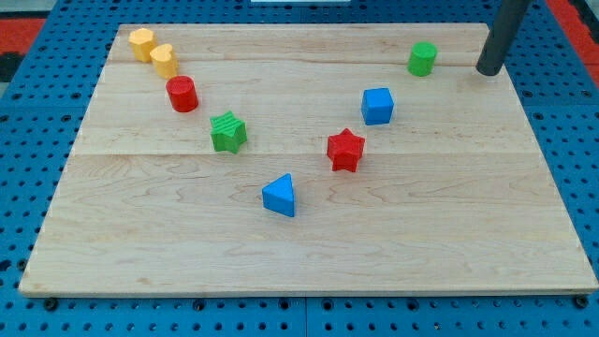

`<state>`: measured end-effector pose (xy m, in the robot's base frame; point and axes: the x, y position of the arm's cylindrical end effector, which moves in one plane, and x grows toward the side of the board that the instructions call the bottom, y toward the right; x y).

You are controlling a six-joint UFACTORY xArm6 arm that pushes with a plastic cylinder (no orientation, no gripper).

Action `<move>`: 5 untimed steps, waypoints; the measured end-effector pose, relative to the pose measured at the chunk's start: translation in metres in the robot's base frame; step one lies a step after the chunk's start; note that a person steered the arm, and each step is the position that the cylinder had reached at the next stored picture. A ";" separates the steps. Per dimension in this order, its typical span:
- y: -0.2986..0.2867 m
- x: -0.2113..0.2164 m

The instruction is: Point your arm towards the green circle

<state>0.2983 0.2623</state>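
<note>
Eight blocks: all lie on the wooden board [309, 271], none touching my tip.
Green, two: the green circle [422, 58], a short upright cylinder near the board's top-right corner; the green star [227, 132], left of the board's middle.
Yellow, two: one yellow block [141, 43] at the top-left corner and a second yellow block [164, 60] just beside it toward the bottom-right, the pair touching or nearly so; their exact shapes are hard to make out.
Red, two: the red cylinder [182, 94], just below the yellow pair; the red star [345, 149], near the middle.
Blue, two: the blue cube [377, 106], between the green circle and the red star; the blue triangle [279, 196], nearest the bottom edge.
Rod: one dark rod, coming in from the top edge at the view's right.
My tip [489, 69]: sits close to the right edge, near the top-right corner, to the right of the green circle with a clear gap between them.
Claw: none fitted; the rod is bare and holds nothing.
</note>
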 end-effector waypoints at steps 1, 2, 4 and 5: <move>0.000 0.000; 0.001 0.000; -0.016 -0.001; -0.029 -0.002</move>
<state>0.2964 0.2328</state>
